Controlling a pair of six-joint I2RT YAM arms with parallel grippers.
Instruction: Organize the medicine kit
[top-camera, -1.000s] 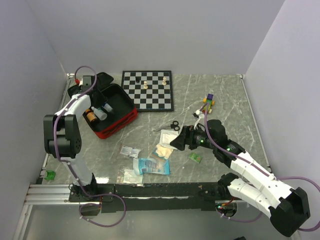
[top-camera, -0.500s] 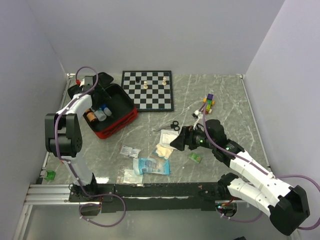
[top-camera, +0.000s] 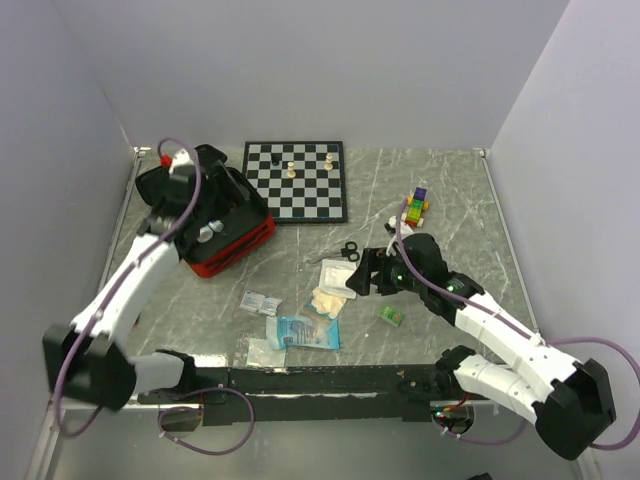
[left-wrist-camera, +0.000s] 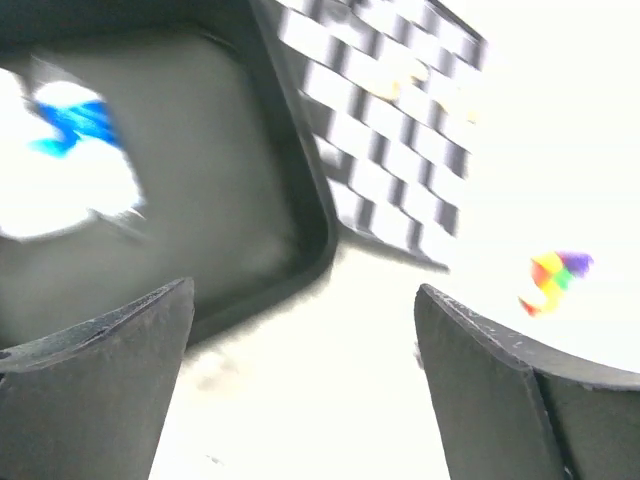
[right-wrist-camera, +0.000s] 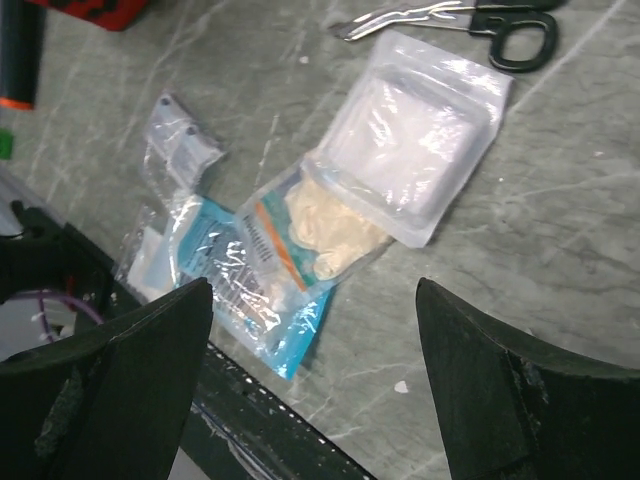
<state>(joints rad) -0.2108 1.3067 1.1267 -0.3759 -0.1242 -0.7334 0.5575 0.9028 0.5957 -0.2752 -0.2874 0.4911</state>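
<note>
The medicine kit (top-camera: 240, 243) lies open at the back left, red outside with a black lining (left-wrist-camera: 200, 190). A white bottle with a blue label (left-wrist-camera: 65, 160) shows blurred inside it. My left gripper (top-camera: 212, 203) hovers over the kit, open (left-wrist-camera: 305, 290) with nothing between its fingers. My right gripper (top-camera: 366, 272) hangs open (right-wrist-camera: 315, 290) above loose packets near the front middle: a clear gauze pouch (right-wrist-camera: 420, 150), a glove packet (right-wrist-camera: 330, 225) and a blue packet (right-wrist-camera: 235, 290).
A chessboard (top-camera: 296, 180) with a few pieces lies right of the kit. Black scissors (top-camera: 346, 251) lie by the packets, small blister packs (top-camera: 258, 302) to their left, a green packet (top-camera: 390, 315) near the right arm. Coloured blocks (top-camera: 417, 207) stand at the right.
My left gripper opened wide, and its arm swung its elbow down toward the near edge, with the wrist now over the kit. The right gripper shifted slightly right.
</note>
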